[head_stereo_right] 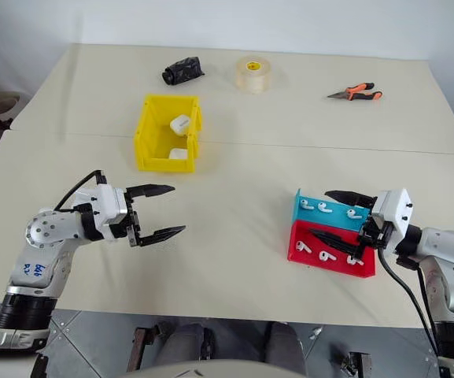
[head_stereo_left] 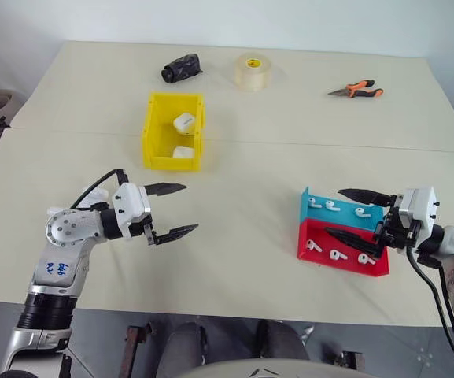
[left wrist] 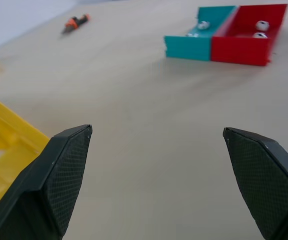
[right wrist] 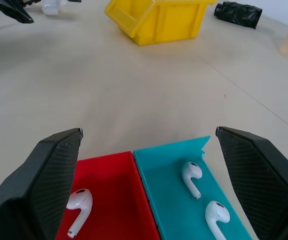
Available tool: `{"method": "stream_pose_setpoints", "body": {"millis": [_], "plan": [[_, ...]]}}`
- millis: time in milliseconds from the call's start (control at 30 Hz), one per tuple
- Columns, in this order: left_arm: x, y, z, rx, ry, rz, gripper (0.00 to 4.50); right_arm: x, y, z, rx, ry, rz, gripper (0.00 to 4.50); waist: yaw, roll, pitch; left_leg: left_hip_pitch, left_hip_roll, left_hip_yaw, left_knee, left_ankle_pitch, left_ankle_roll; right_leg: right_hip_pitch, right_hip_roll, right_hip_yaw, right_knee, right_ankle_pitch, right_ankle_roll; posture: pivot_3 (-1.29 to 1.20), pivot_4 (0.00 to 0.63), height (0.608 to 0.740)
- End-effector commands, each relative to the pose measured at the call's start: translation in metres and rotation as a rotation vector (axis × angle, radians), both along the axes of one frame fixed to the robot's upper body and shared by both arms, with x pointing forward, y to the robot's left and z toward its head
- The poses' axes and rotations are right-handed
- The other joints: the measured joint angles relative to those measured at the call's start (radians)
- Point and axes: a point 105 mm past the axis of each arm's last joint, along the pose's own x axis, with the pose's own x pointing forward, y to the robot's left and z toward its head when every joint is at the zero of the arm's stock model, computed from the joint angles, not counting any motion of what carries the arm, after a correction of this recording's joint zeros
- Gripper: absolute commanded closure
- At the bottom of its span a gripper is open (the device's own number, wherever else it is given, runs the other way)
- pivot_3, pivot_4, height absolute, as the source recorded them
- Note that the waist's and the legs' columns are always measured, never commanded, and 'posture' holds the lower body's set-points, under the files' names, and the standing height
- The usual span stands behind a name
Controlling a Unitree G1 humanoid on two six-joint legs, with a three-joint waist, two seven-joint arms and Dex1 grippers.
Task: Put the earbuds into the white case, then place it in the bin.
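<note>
Several white earbuds (head_stereo_left: 333,206) lie in a blue tray (head_stereo_left: 372,220) and a red tray (head_stereo_left: 329,240) at the right. My right gripper (head_stereo_left: 334,211) hovers over these trays, open and holding nothing; the right wrist view shows earbuds (right wrist: 191,175) just below its fingers (right wrist: 59,165). The yellow bin (head_stereo_left: 154,130) stands left of centre, with a white case (head_stereo_left: 184,122) inside and a second white piece (head_stereo_left: 183,153) by its near wall. My left gripper (head_stereo_left: 189,208) is open and empty, in front of the bin and apart from it.
At the far side of the table lie a black bundle (head_stereo_left: 181,68), a roll of tape (head_stereo_left: 252,71) and orange-handled pliers (head_stereo_left: 356,90). Bare tabletop stretches between the bin and the trays. The table's near edge runs just below both arms.
</note>
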Motion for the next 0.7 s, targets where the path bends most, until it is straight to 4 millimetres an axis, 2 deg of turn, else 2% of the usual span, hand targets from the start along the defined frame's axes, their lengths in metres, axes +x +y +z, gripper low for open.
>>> {"method": "stream_pose_setpoints", "body": {"millis": [33, 233, 333, 433, 600, 700], "plan": [[0.003, 0.003, 0.01, -0.024, -0.052, 0.039, 0.02, -0.008, 0.003, 0.004, 0.006, -0.061, 0.039, 0.0, -0.002, 0.0, 0.0, 0.0, 0.0, 0.0, 0.0, 0.0, 0.0, 0.0, 0.0, 0.0, 0.0, 0.0, 0.0, 0.0, 0.15, 0.74], [-0.006, 0.014, 0.005, -0.128, 0.021, 0.166, 0.02, -0.007, 0.013, 0.002, 0.031, -0.057, 0.09, 0.0, -0.01, 0.0, 0.0, 0.001, 0.001, 0.0, 0.0, 0.0, 0.0, 0.0, 0.0, 0.0, 0.0, 0.0, 0.0, 0.0, 0.15, 0.74], [-0.011, 0.035, 0.009, -0.25, 0.017, 0.368, 0.02, -0.004, 0.027, 0.002, 0.055, -0.073, 0.133, 0.0, -0.016, 0.0, 0.0, 0.001, 0.001, -0.001, 0.0, 0.0, 0.0, 0.0, 0.0, 0.0, 0.001, 0.0, 0.0, 0.0, 0.15, 0.74], [-0.018, 0.063, 0.005, -0.332, -0.002, 0.657, 0.02, -0.001, 0.048, 0.008, 0.119, -0.11, 0.202, 0.0, -0.024, 0.0, 0.0, 0.0, 0.001, -0.002, 0.0, 0.0, 0.0, 0.0, 0.0, 0.0, 0.001, 0.0, 0.0, 0.0, 0.15, 0.74], [-0.05, 0.092, -0.013, -0.404, 0.026, 0.934, 0.02, -0.002, 0.071, 0.013, 0.209, -0.152, 0.313, 0.0, -0.023, -0.001, 0.0, 0.0, 0.001, -0.003, 0.0, 0.0, 0.0, 0.001, -0.001, 0.0, 0.001, 0.0, 0.0, 0.0, 0.15, 0.74], [-0.067, 0.106, -0.02, -0.421, 0.045, 1.049, 0.02, -0.004, 0.076, 0.014, 0.247, -0.188, 0.364, 0.0, -0.019, -0.002, 0.0, 0.0, 0.0, -0.004, 0.001, 0.0, 0.0, 0.002, -0.001, -0.001, 0.0, 0.0, 0.0, 0.0, 0.15, 0.74]]}}
